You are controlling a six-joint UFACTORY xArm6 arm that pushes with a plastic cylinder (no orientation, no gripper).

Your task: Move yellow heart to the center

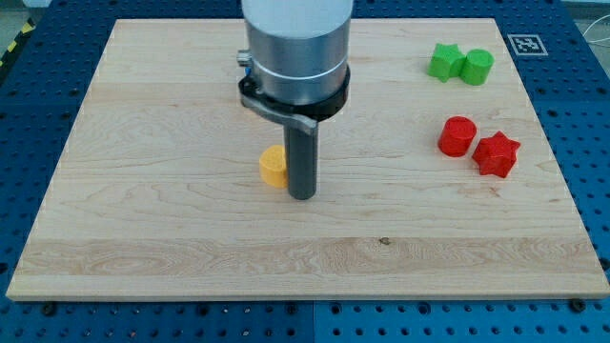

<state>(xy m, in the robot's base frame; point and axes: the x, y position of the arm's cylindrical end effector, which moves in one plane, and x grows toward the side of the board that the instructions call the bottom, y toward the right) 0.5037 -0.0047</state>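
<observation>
The yellow heart (pixel 273 165) lies on the wooden board (pixel 172 238) a little left of the middle. My tip (pixel 301 195) rests on the board right beside it, at its right and slightly toward the view's bottom, touching or nearly touching it. The rod hides the heart's right edge.
A green star (pixel 443 61) and a green cylinder (pixel 477 66) sit together at the view's top right. A red cylinder (pixel 457 136) and a red star (pixel 497 153) sit together at the right. A marker tag (pixel 525 44) is at the board's top right corner.
</observation>
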